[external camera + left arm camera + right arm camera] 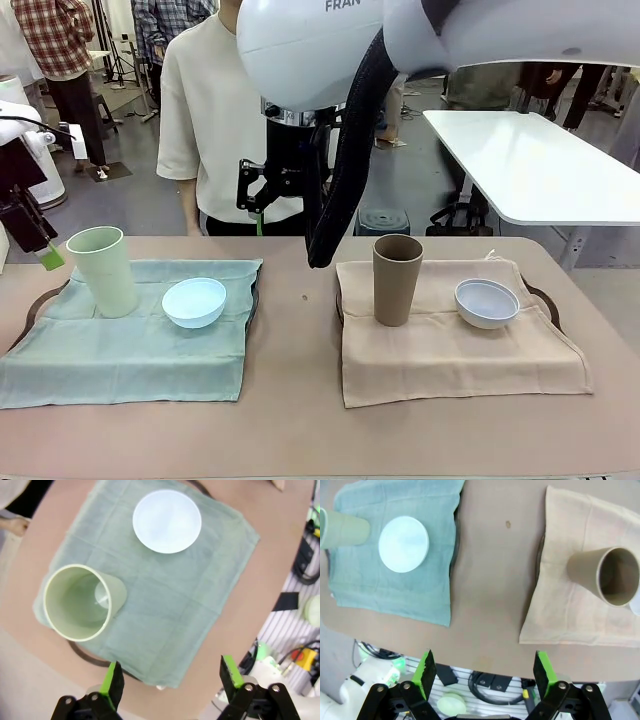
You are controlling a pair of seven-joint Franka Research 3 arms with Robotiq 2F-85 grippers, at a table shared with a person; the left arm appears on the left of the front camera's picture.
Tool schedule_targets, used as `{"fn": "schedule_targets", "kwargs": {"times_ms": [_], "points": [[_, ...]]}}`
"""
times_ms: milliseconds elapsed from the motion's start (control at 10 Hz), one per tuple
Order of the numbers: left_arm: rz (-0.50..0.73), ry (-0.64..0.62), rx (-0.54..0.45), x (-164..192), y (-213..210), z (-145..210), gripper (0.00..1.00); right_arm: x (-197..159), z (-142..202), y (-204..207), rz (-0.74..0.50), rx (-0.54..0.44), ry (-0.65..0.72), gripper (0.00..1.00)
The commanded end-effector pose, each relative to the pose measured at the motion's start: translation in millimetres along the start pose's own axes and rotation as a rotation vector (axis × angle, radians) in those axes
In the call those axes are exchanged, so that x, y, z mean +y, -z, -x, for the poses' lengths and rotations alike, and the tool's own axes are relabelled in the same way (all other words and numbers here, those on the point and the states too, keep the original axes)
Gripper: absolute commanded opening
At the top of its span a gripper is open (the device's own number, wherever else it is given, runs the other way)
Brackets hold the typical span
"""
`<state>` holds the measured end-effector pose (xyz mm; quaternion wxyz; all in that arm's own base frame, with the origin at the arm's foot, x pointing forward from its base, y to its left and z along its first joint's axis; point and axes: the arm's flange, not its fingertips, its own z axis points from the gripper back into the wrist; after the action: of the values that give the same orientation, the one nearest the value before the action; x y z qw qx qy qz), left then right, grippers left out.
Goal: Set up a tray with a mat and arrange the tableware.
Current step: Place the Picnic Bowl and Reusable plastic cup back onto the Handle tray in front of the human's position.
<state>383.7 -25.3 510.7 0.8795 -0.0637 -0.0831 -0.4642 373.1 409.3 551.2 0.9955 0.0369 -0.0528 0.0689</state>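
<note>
Tableware already laid out. Front view: green tumbler (103,270) upright beside blue bowl (194,302) on green mat (120,350); brown tumbler (397,279) and whitish bowl (487,303) on beige mat (450,350). Left gripper (45,258) just left of green tumbler.

Left wrist view: left gripper (170,677) open, empty, above mat's edge; green tumbler (80,601) ahead, nearer than blue bowl (167,521).

Right wrist view: right gripper (482,670) open, empty, high over table (492,580) between mats; brown tumbler (605,575) off to side.
</note>
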Motion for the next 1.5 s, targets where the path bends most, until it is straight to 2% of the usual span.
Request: {"fn": "schedule_targets", "kwargs": {"times_ms": [0,100,300,500,700,800,900,1000,1100,1200,1400], "points": [[-0.094,-0.324,0.051,-23.1,5.4,-4.5,1.0,-46.5,10.0,-2.7,-0.048,0.027,-0.01,1.0],[-0.036,-0.476,0.091,-35.0,-2.1,-1.0,1.0,-76.6,15.9,-4.2,-0.048,0.034,0.022,1.0],[-0.078,-0.62,0.088,-41.6,-8.9,3.0,1.0,-126.7,29.4,0.5,-0.037,0.072,0.062,1.0],[-0.089,-0.622,0.096,-42.6,-12.1,3.3,1.0,-171.7,57.0,13.1,0.028,0.087,0.058,1.0],[-0.068,-0.639,0.082,-41.6,-14.3,3.4,1.0,-223.1,77.9,12.3,0.065,0.028,0.062,1.0],[-0.053,-0.624,0.077,-43.7,-17.7,5.1,1.0,-223.2,72.2,6.3,0.098,0.021,0.211,1.0],[-0.069,-0.63,0.076,-39.8,-14.5,3.4,1.0,-203.6,64.5,15.9,0.053,0.081,0.084,1.0],[-0.069,-0.63,0.076,-39.8,-14.5,3.4,1.0,-203.6,64.5,15.9,0.053,0.081,0.084,1.0],[-0.067,-0.629,0.075,-39.9,-15.0,3.3,1.0,-223.5,73.9,9.2,0.069,0.053,0.125,1.0],[0.021,-0.679,0.03,-34.5,-20.0,8.2,1.0,-237.4,60.9,14.6,-0.081,0.156,0.091,1.0],[0.156,-0.775,-0.039,-16.1,-45.9,38.1,1.0,-308.0,61.1,19.3,-0.312,0.214,0.097,1.0]]}}
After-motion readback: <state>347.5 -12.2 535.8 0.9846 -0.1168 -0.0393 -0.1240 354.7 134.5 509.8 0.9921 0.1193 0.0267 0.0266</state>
